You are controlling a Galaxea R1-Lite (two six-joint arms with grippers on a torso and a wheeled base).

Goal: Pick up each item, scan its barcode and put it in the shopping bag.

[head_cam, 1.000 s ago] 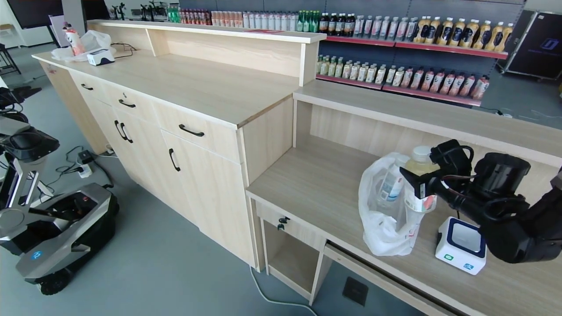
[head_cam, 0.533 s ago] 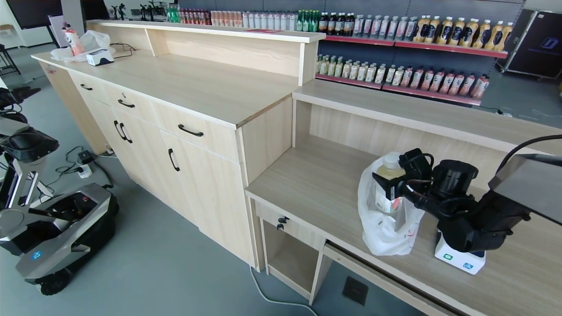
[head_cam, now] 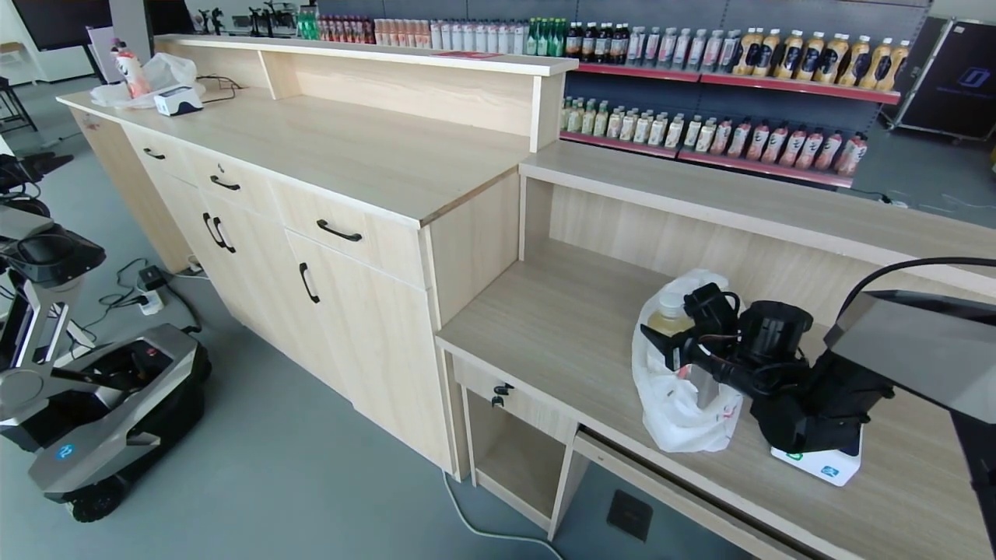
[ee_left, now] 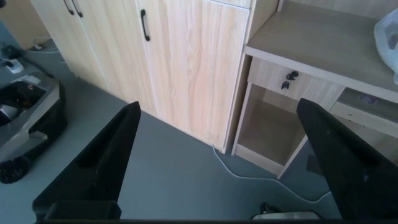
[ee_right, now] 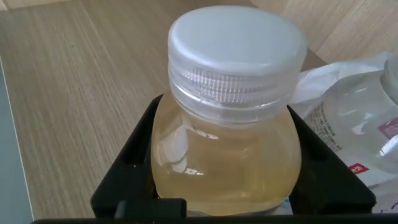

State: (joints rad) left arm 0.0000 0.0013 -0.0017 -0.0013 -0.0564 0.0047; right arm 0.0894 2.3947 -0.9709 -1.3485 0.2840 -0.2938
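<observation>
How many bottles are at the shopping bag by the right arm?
2: a yellow-drink bottle held in the right claw at the shopping bag, and a clear bottle inside it. More may be hidden.

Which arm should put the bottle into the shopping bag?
Right: the right gripper is shut on the bottle at the bag's mouth. The left gripper is open above the floor, off the counter.

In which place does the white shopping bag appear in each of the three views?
Head view: shopping bag on the low counter, right gripper at its mouth.
Left wrist view: cut by the frame's edge, on the same counter.
Right wrist view: beside and behind the held bottle.
Shared landmark: the counter's pale wood top.
</observation>
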